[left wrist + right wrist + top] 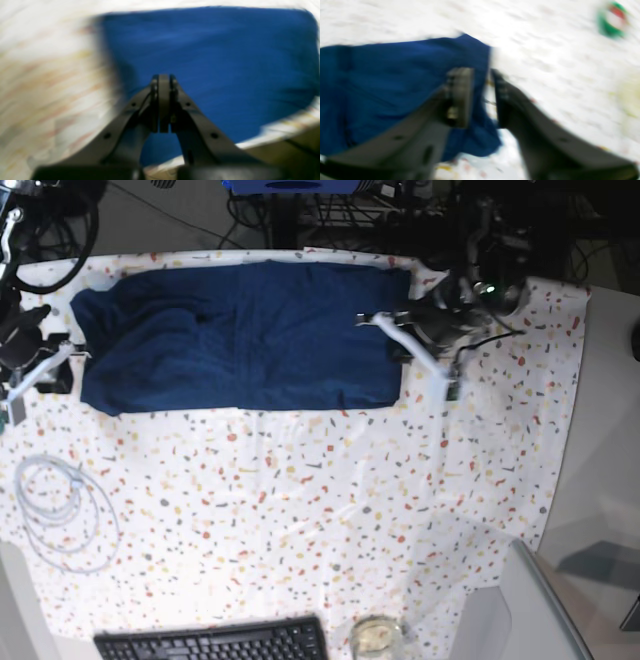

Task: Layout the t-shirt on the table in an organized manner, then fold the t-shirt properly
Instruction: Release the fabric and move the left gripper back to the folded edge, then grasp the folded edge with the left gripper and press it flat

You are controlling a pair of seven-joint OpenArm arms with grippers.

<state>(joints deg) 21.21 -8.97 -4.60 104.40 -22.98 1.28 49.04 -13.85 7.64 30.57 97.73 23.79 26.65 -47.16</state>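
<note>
The navy-blue t-shirt [240, 335] lies spread in a rough rectangle along the far side of the speckled table [320, 510]. My left gripper [372, 319] hovers at the shirt's right edge. In the blurred left wrist view the left gripper [163, 78] is shut, nothing shows between its fingers, and the t-shirt [212, 62] is beneath it. My right gripper [62, 358] is at the shirt's left edge. The right wrist view shows the right gripper [478, 75] with its jaws apart over a bunched corner of the t-shirt [382, 82].
A coiled white cable [60, 500] lies at the table's left. A black keyboard [210, 642] and a glass [375, 638] sit at the near edge. A blurred green and red object [612, 21] shows in the right wrist view. A plain grey surface [605, 430] borders the right.
</note>
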